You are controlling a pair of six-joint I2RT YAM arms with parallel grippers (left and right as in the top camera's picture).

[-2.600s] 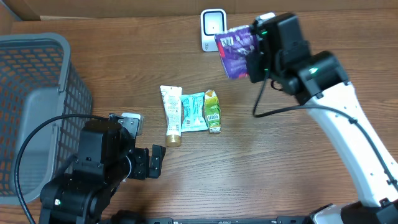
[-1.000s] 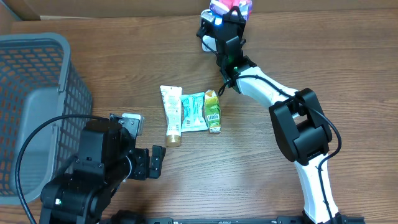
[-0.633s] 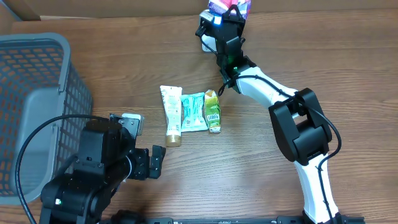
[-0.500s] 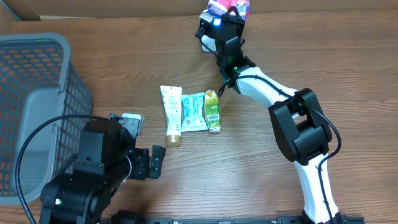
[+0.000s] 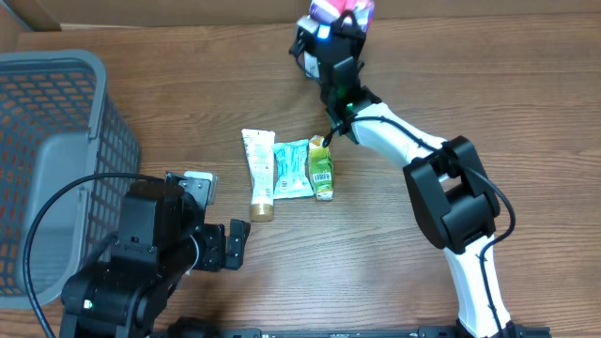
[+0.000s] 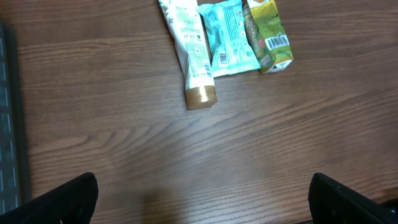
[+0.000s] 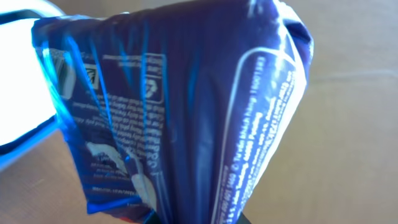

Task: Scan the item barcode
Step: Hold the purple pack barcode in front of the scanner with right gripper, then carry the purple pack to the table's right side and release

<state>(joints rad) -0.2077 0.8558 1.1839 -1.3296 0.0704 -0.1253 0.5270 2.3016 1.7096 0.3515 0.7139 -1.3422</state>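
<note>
**Pouch held at the far edge**

Nearest, my left gripper is hanging wide open above the table. Mid-table, a tube, teal packet and green packet are lying side by side. Farthest, my right gripper is pinching the purple pouch by the white scanner.

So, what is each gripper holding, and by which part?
Right gripper pinches the purple packet by one end, contact hidden. Left gripper is open, holding nothing.
</note>
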